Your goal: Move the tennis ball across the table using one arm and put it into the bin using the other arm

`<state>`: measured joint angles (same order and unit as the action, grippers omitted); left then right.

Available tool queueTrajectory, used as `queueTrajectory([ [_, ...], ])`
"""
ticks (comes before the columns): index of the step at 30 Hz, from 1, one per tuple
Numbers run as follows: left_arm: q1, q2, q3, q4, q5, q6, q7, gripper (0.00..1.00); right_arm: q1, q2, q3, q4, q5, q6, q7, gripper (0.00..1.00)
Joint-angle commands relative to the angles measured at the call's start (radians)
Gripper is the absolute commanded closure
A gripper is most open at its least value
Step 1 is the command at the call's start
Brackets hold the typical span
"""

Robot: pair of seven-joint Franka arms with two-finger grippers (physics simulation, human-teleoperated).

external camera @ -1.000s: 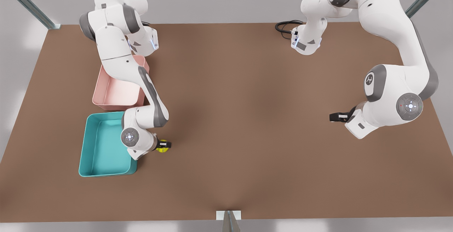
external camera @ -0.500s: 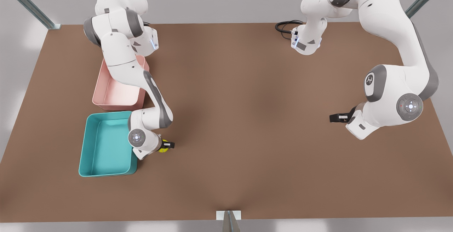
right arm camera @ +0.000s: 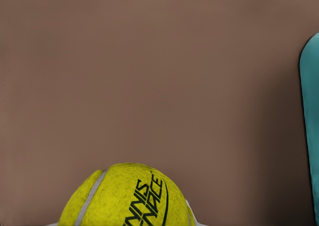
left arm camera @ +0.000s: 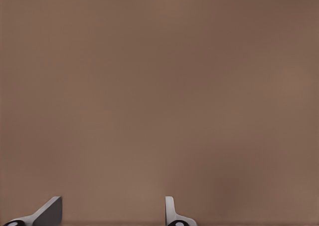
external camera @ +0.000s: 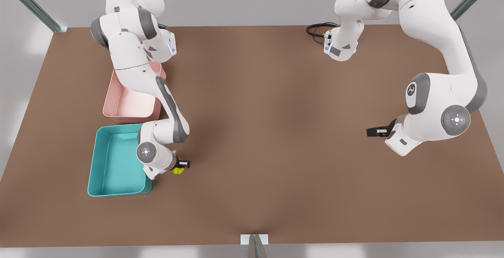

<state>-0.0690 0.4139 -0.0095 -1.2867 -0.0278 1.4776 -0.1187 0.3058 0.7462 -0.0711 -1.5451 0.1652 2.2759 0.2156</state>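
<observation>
The yellow-green tennis ball point(external camera: 177, 169) is between the fingers of my right gripper point(external camera: 181, 166), which is shut on it just off the teal bin's point(external camera: 94, 159) near corner, on the side toward the front view's right. The right wrist view has the ball point(right arm camera: 127, 196) close up above the brown table point(right arm camera: 149, 76), with the bin's rim point(right arm camera: 311, 126) at one edge. Far off at the front view's right, my left gripper point(external camera: 370, 131) waits over the table point(external camera: 275, 132). Its fingers point(left arm camera: 170, 211) stand apart with nothing between them.
A pink tray point(external camera: 126, 106) sits directly behind the teal bin, partly under the right arm's links. A black cable point(external camera: 317, 29) is coiled at the table's far edge by the other arm's base. Metal frame posts stand at the corners.
The right gripper, still holding the ball, swung out a little and then came back toward the bin and the table's near edge. The left arm has hardly moved.
</observation>
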Motion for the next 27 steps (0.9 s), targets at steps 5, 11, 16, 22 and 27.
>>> queueTrajectory([
  [5, -0.003, -0.003, 0.0, 0.001, 0.0, -0.002, -0.016, 0.0, -0.125, -0.105, -0.01, -0.001, -0.016, -0.078, -0.281, 0.36],
  [11, 0.001, 0.0, 0.0, -0.002, 0.0, 0.0, -0.018, 0.0, -0.272, -0.154, -0.047, -0.046, -0.029, -0.24, -0.453, 0.35],
  [16, 0.001, 0.0, 0.0, -0.002, 0.0, 0.0, -0.018, 0.0, -0.272, -0.157, -0.052, -0.073, -0.036, -0.24, -0.441, 0.0],
  [22, 0.0, -0.001, 0.0, 0.0, 0.0, 0.0, -0.019, 0.0, -0.198, -0.16, -0.056, 0.362, -0.082, -0.768, -0.309, 0.0],
  [27, 0.001, -0.001, 0.0, -0.002, 0.002, -0.002, -0.018, 0.0, -0.201, -0.415, -0.038, 0.347, -0.153, -0.925, -0.216, 0.0],
])
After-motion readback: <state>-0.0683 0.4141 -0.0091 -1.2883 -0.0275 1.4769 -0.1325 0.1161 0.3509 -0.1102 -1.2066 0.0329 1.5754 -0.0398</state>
